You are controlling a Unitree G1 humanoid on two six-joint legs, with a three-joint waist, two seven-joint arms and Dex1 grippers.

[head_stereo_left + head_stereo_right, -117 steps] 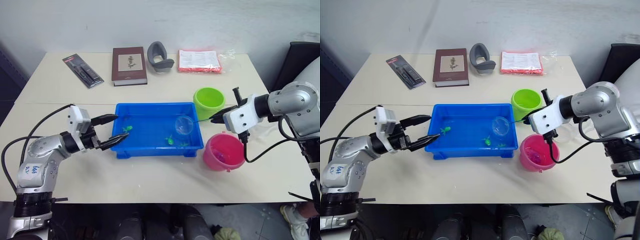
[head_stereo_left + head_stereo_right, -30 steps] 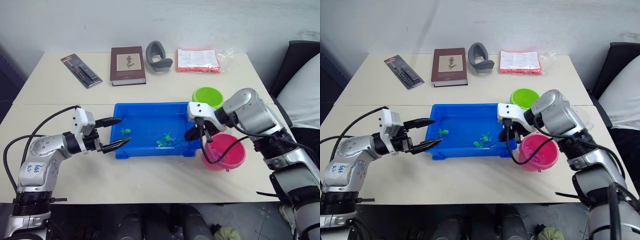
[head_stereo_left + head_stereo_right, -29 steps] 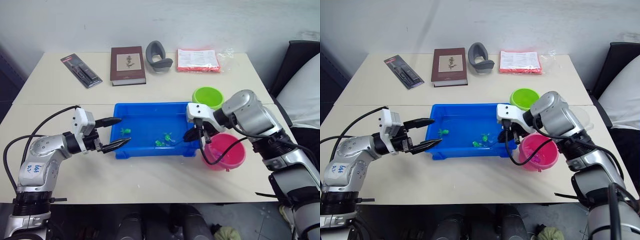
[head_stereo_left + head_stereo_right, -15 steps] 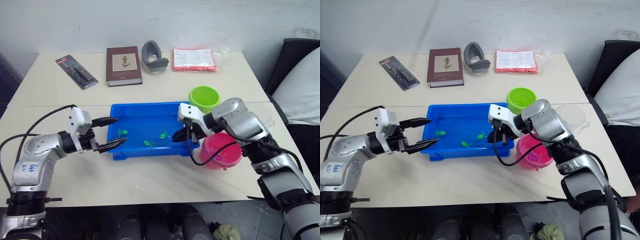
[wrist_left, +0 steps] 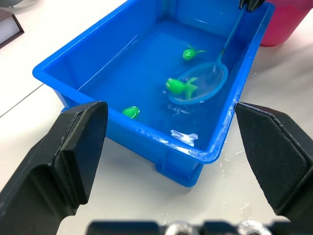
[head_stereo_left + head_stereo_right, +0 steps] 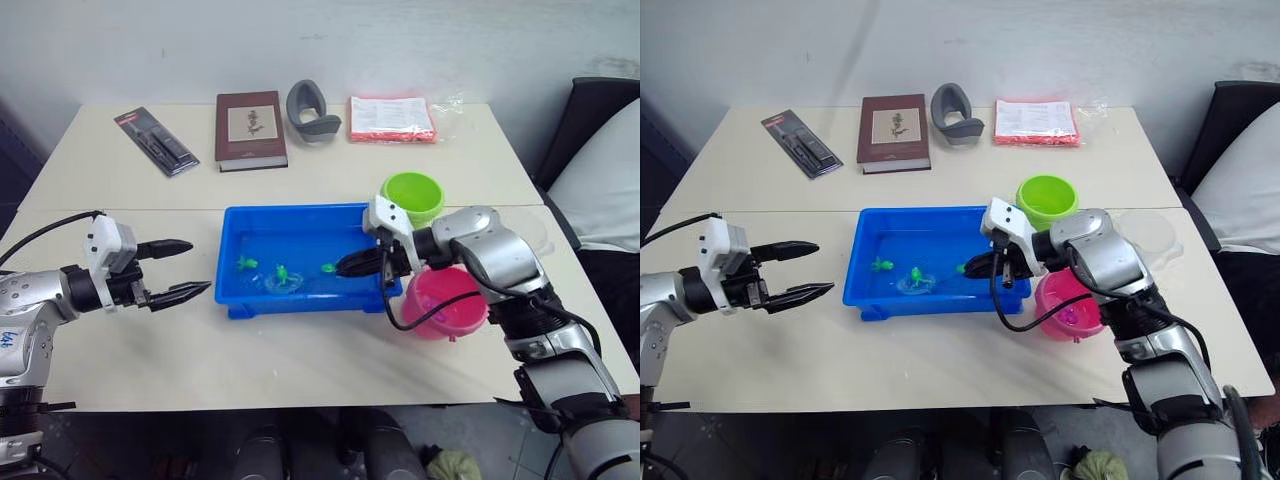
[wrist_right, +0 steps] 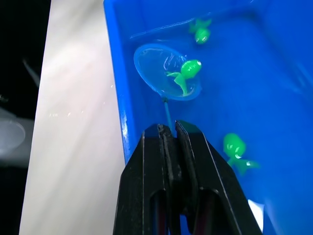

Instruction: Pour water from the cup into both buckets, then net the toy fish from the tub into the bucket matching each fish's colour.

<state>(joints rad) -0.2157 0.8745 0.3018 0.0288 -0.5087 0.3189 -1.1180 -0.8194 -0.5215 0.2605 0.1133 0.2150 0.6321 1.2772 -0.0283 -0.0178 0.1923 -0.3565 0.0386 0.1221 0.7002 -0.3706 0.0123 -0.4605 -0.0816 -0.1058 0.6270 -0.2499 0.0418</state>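
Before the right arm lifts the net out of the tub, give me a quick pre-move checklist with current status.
1. Right end effector shut on the net handle: ok.
2. Green fish over the hoop mesh: ok; whether it is fully cupped: cannot tell.
3. Only one fish at the hoop: ok; the other two green fish sit apart from it.
4. Green bucket upright and open beyond the tub: ok.
5. Left end effector open and outside the tub, off the lift path: ok.
6. Pink bucket right beside the tub, close to the right arm: knock risk on the swing, cannot tell.
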